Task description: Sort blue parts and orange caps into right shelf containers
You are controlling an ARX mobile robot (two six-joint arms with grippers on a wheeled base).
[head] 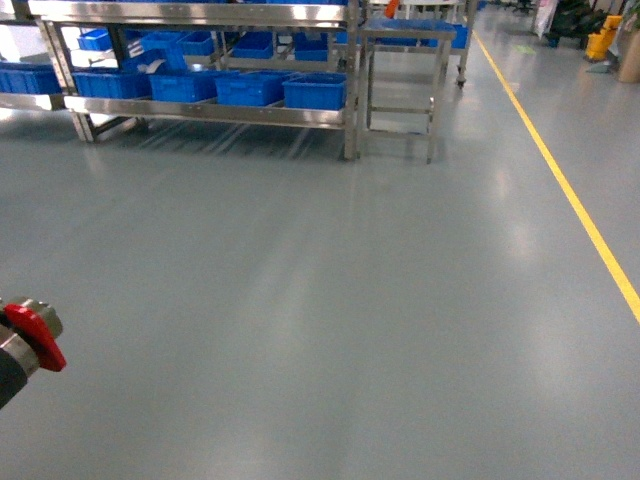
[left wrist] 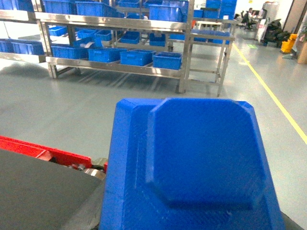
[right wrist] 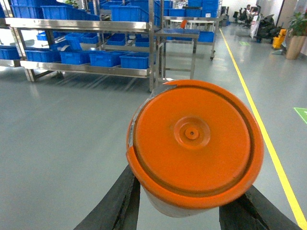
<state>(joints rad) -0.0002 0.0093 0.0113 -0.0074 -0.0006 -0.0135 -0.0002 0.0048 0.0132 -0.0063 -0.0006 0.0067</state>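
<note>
While the steel shelf [head: 200, 110] of blue crates [head: 314, 91] sits well ahead, right end effector [right wrist: 192, 211] clamps the light, slick orange cap [right wrist: 194, 143] by its sides; left end effector [left wrist: 96, 167] carries the rigid blue part [left wrist: 192, 163]

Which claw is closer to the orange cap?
Right. The right claw grips the orange cap itself; the left claw is apart, carrying the blue part.

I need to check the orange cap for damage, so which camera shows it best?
The right wrist view: the orange cap fills the frame face-on between the right gripper fingers. The head and left wrist views show no orange cap at all.
</note>
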